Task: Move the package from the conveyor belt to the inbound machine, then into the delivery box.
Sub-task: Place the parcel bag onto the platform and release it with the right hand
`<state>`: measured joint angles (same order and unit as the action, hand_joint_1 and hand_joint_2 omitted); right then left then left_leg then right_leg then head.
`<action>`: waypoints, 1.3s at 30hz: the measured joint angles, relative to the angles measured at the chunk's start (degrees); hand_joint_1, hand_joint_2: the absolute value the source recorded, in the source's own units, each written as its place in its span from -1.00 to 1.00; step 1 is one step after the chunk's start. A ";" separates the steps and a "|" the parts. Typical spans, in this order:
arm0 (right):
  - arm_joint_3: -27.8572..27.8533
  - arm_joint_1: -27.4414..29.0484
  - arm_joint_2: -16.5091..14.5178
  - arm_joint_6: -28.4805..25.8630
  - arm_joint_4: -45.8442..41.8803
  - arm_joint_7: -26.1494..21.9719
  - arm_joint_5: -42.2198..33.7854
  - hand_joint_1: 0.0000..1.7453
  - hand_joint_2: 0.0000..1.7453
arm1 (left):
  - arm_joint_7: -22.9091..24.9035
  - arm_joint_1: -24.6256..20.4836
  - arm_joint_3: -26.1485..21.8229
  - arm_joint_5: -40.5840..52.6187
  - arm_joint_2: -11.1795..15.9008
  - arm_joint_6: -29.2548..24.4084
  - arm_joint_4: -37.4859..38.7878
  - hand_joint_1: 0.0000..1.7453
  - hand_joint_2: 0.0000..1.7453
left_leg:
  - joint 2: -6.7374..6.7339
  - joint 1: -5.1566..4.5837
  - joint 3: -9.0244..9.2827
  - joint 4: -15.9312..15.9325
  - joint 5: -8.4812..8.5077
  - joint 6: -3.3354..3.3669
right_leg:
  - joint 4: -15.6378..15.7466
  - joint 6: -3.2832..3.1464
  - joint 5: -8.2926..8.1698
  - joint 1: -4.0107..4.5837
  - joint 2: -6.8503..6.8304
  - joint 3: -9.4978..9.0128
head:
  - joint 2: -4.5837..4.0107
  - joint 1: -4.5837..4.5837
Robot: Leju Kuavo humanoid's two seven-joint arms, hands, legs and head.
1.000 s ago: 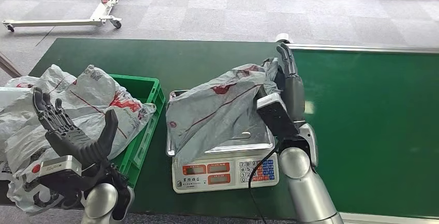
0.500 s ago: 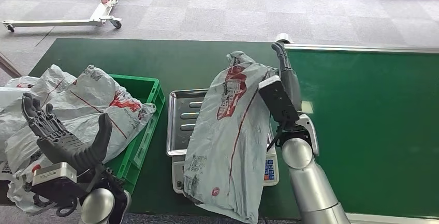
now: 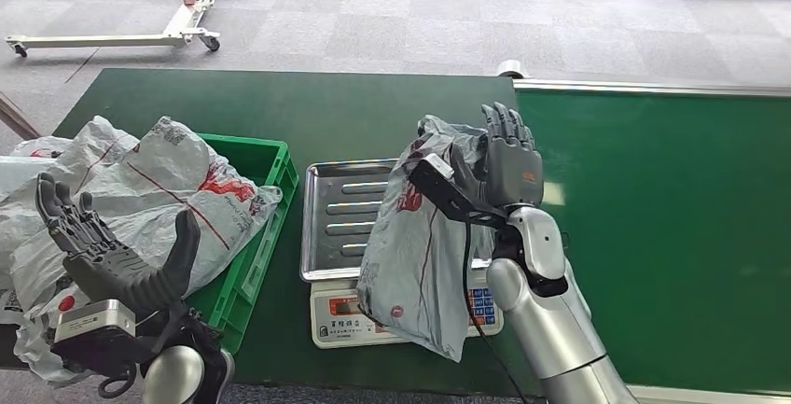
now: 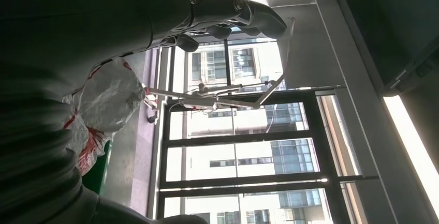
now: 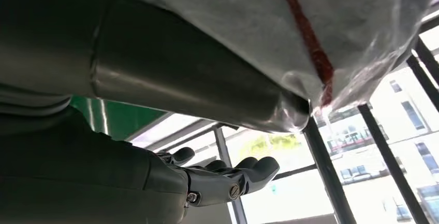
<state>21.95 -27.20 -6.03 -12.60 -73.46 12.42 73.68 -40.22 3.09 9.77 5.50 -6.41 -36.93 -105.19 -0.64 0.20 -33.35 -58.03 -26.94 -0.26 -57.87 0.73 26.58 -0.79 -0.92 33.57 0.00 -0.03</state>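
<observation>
The right hand [image 3: 508,163] is raised above the far right corner of the ribbed steel weighing tray [image 3: 343,210], with its dark fingers [image 3: 502,124] pointing up. It is open and does not grip the grey plastic mailer package with red print [image 3: 420,255]; the package leans upright against the inner side of the hand and wrist. The lower part of the package drapes over the tray's right side and over the front panel of the white electronic scale with red displays and a blue keypad [image 3: 347,315], reaching past the scale's near edge. In the right wrist view the thick thumb presses along the crinkled plastic while the other fingers [image 5: 243,175] lie stretched out.

The left hand [image 3: 107,255] hovers near the front left corner of the green table surface [image 3: 308,110], palm up, fingers spread and holding nothing. Just behind it, a heap of similar grey mailer bags [image 3: 140,189] fills and overflows the green plastic crate [image 3: 266,175], which stands just left of the scale. The green conveyor belt with its metal rim [image 3: 672,189] runs along the table's right side. A white wheeled metal frame [image 3: 140,12] stands on the grey carpet floor beyond the table.
</observation>
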 joint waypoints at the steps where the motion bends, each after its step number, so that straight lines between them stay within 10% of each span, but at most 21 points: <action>1: 0.35 -0.05 0.13 1.14 0.53 0.74 1.74 -1.00 -1.00 | 0.00 -0.01 0.00 0.08 0.02 -0.05 0.01 -1.00 1.00 | 0.00 0.00 0.00 0.00 0.00 0.00 | 0.00 0.00 0.00 0.00 0.01 0.00 | 0.00 0.01; 6: 4.54 -2.36 1.73 17.38 10.62 -1.43 10.82 -1.00 -1.00 | 0.00 0.09 0.00 -0.17 0.62 -0.18 0.02 -1.00 1.00 | 0.01 0.00 -0.01 0.00 0.00 0.00 | 0.00 0.00 0.00 0.00 0.00 0.01 | 0.00 0.01; 12: 5.84 -5.42 3.22 18.77 16.42 -4.11 10.86 -1.00 -1.00 | 0.00 -0.03 -0.01 -0.44 0.74 0.20 0.03 -1.00 1.00 | 0.00 -0.01 0.00 -0.01 0.00 0.00 | 0.00 0.01 -0.01 -0.01 0.00 0.00 | 0.00 0.00; 27: 3.99 -5.13 4.91 -6.23 6.69 8.60 16.33 -1.00 -1.00 | 0.00 1.13 -0.11 0.40 0.64 0.13 -0.83 -1.00 1.00 | -0.05 -0.01 0.01 -0.01 0.00 0.00 | 0.00 0.00 0.00 0.00 0.05 0.06 | 0.00 0.01; 31: 2.46 -4.03 4.98 -7.90 3.15 8.09 16.33 -1.00 1.00 | 0.00 0.57 -0.08 0.61 0.64 -0.31 -0.40 -1.00 1.00 | -0.05 -0.01 0.02 -0.01 0.00 0.00 | 0.00 0.00 -0.01 0.00 0.06 0.06 | 0.00 0.01; 39: -1.50 0.78 5.14 -14.73 -4.17 4.76 16.33 -1.00 1.00 | 0.61 -2.11 1.44 18.61 0.72 2.33 8.23 -1.00 1.00 | 0.04 -0.02 0.03 -0.03 0.00 0.01 | 0.01 0.01 0.00 -0.02 -0.05 0.03 | 0.00 0.00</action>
<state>20.45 -26.42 -0.89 -27.33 -77.63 17.17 90.01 -39.61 0.97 11.21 24.11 -5.70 -34.60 -96.96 -0.61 0.18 -33.32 -58.06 -26.94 -0.26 -57.86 0.74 26.58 -0.81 -0.97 33.60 0.00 -0.03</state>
